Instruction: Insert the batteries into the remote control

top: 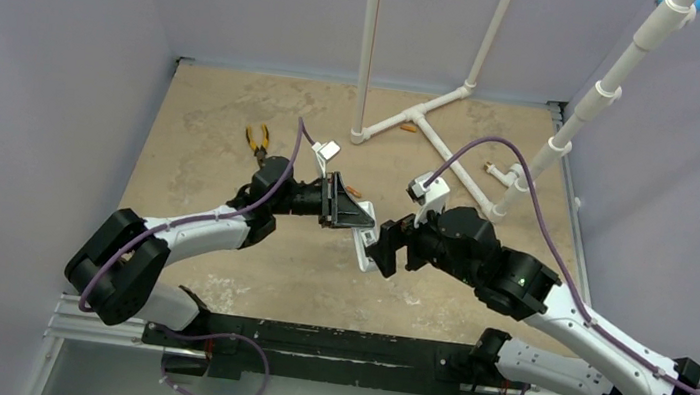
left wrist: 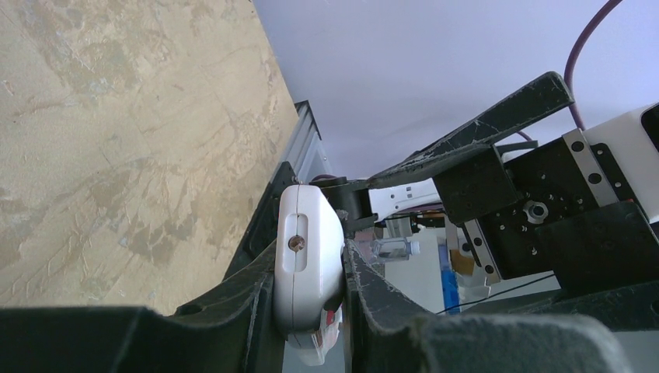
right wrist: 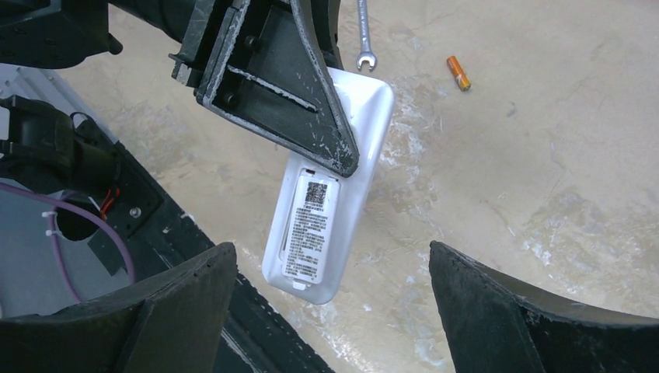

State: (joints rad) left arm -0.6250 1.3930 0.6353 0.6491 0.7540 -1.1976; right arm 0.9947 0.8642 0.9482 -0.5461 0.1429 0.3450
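Remote point(right wrist: 326, 202) is held off the table point(top: 217, 101) above its middle, pinched at its upper end by the left gripper point(left wrist: 311, 233), jaws pressed on its front and back. Its back carries a white label with a code square and fine print, too small to read. Can't tell if the back compartment is open or what's in it. Right gripper point(right wrist: 330, 256) has jaws spread wide either side of the remote's lower end, not touching. One battery point(right wrist: 458, 72) lies on the table near a wrench point(right wrist: 364, 35). Pliers point(top: 257, 138) lie toward the far edge.
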